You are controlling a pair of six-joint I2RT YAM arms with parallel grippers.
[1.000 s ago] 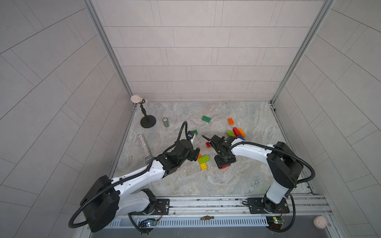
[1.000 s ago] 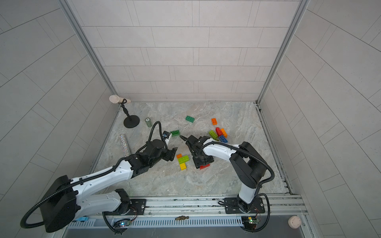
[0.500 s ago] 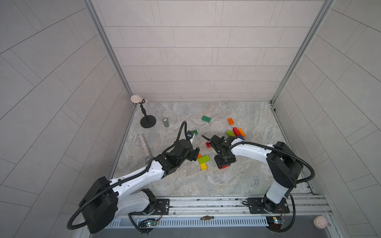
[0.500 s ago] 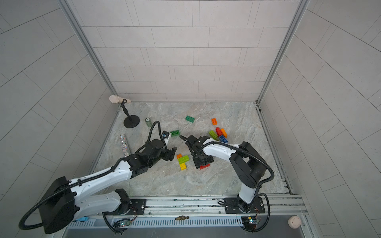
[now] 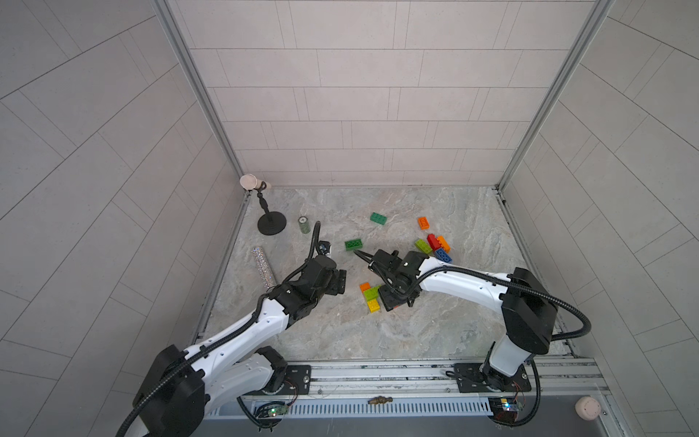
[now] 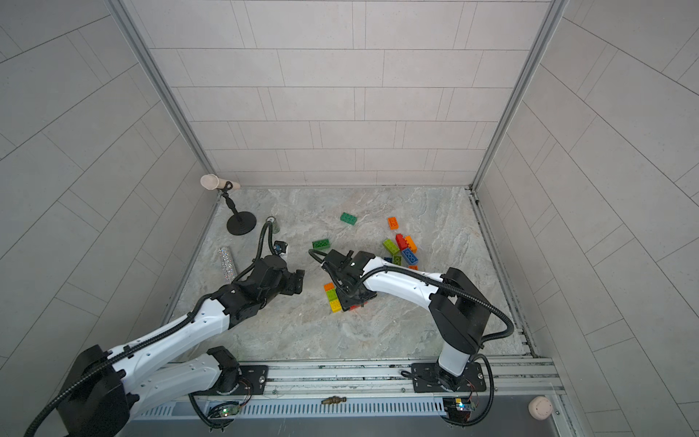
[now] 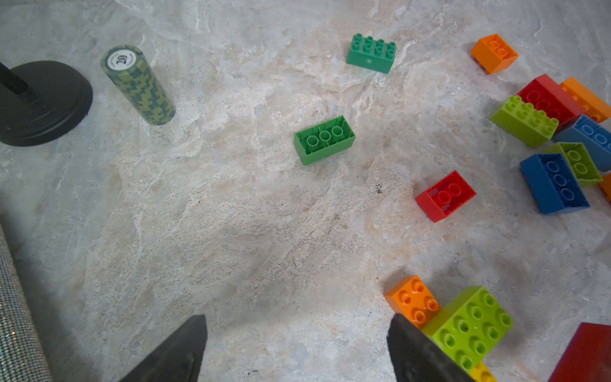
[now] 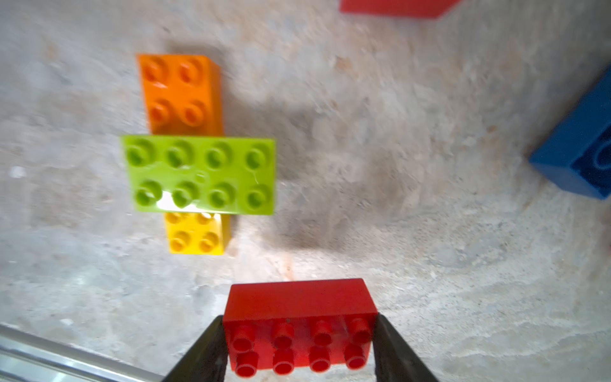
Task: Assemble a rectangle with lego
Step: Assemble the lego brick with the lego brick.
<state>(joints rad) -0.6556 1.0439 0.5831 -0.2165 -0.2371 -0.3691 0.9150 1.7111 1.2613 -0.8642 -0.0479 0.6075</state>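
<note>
floor (image 5: 340, 333): grey marbled slab | walls (image 5: 359, 113): pale tiles, set around floor | rail (image 5: 378, 372): mounted at floor's front edge

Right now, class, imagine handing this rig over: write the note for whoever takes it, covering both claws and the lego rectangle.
Left claw: open, empty.
Right claw: shut on a red brick, near the start.
Done: lime brick laid across an orange brick and a yellow brick.
Loose: green bricks, mixed pile beyond.
Left: place the red, add the rest; no rectangle yet.

The green cylindrical can (image 7: 138, 85) bears "20" on its round top.
</note>
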